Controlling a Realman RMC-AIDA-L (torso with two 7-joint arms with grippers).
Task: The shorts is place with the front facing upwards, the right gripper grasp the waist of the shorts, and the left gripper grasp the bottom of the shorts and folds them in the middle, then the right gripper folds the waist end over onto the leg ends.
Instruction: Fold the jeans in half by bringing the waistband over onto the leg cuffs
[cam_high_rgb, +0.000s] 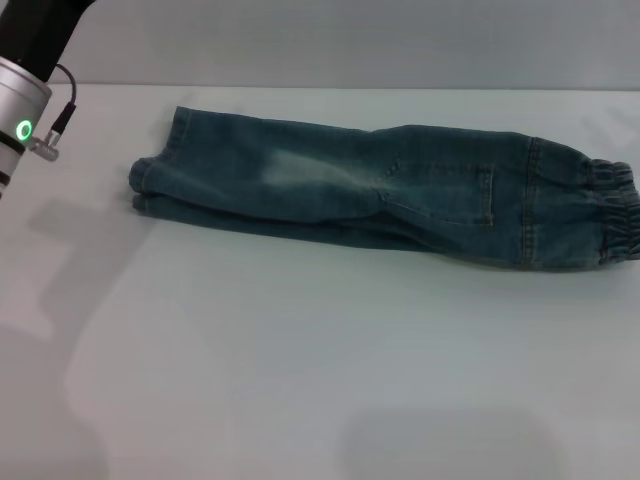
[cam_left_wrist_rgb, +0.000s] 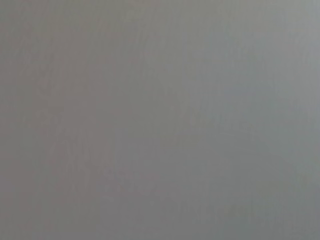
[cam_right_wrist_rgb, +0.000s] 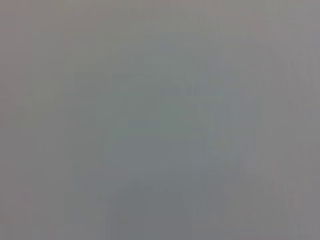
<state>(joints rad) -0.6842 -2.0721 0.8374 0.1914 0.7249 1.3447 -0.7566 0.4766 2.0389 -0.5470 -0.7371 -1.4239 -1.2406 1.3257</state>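
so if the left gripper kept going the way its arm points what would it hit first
Hard to say: only the silver left wrist shows, angled down past the frame edge. Its wrist view shows only plain grey, probably bare table, not the shorts.

Bare table (cam_high_rgb: 300, 380) lies open on every side of the shorts (cam_high_rgb: 390, 195); only the left arm's wrist (cam_high_rgb: 25, 110) intrudes far left.

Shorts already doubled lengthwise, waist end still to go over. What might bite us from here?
1. The waistband lies at the head view's right edge, so the right claw's grasp may be partly out of sight.
2. The leg hems are stacked unevenly; the final fold could land crooked.
3. Both wrist views show only blank surface, giving no help aligning on the shorts.
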